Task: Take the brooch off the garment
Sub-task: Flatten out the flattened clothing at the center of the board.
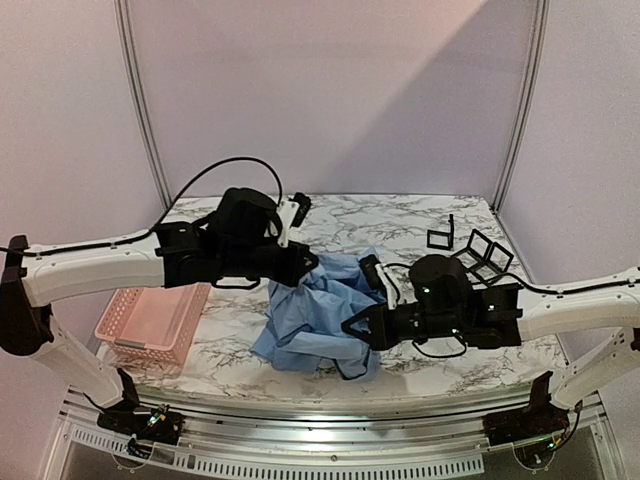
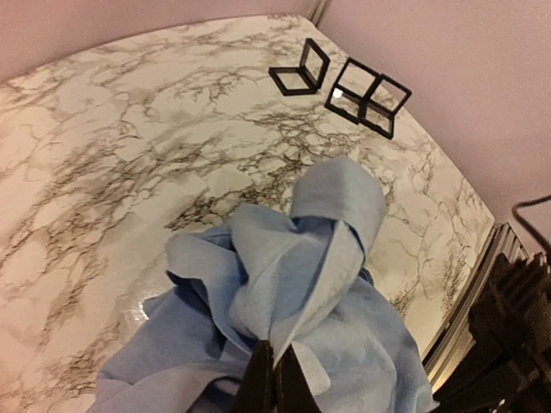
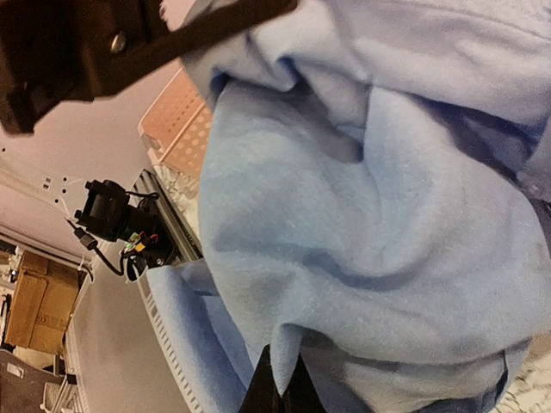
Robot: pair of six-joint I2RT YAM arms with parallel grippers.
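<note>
Pincer, left, top view: we read the left pincer (image 1: pixel 303 266) as clenched at the far-left edge of the garment (image 1: pixel 320 305), touching the cloth.
Pincer, right, top view: the right pincer (image 1: pixel 360 328) is clenched at the near-right edge of the same heap.
Garment, top view: light blue and bunched and held up over the bench (image 1: pixel 400 215) between the two pincers. Its long axis runs roughly from far right to near left. The pink basket (image 1: pixel 150 320) sits apart on the left.
Brooch, top view: we cannot find it.
Pincer, left wrist view: the left pincer (image 2: pixel 274 372) has its fingers pressed together on a raised fold, grasping the garment (image 2: pixel 331 249).
Garment, left wrist view: the cloth lifts off the bench (image 2: pixel 120 163) up to the fingertips and spreads ahead of them. The black open boxes (image 2: pixel 344 82) lie well apart at the far edge.
Brooch, left wrist view: not visible.
Pincer, right wrist view: the right pincer (image 3: pixel 279 383) is clamped on the lower edge of a fold.
Garment, right wrist view: the garment (image 3: pixel 370 215) fills the frame directly ahead of the fingers, with the basket (image 3: pixel 181 120) beyond it.
Brooch, right wrist view: hidden.
Deciding relation: we judge that the brooch lies inside the folds between the two pincers, so we cannot tell which arm is nearer. The coming move calls for drawing the cloth apart along its long axis to expose it.
</note>
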